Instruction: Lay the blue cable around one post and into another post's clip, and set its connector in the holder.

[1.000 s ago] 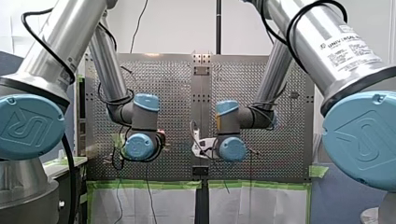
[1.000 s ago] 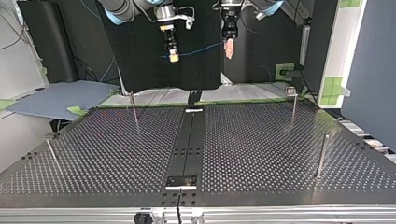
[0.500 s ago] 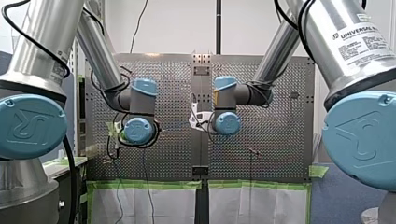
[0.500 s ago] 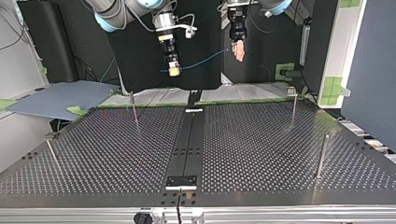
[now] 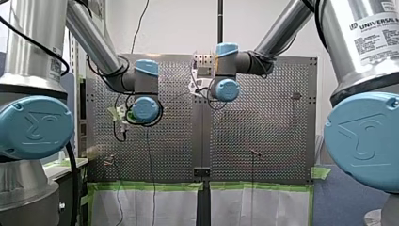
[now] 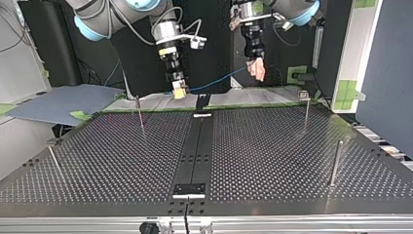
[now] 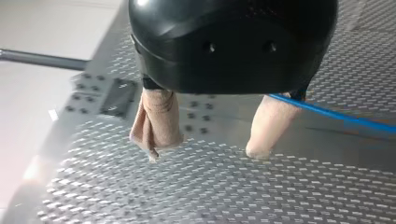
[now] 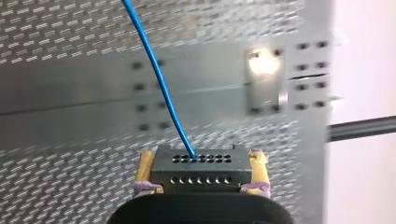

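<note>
My right gripper, pinching the connector, has the holder ahead and offset to one side; the cable runs past my left gripper, fingers spread.

Perforated table with upright posts

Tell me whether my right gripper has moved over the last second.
Yes. In the top view the right gripper has moved toward the table's far edge.
</note>
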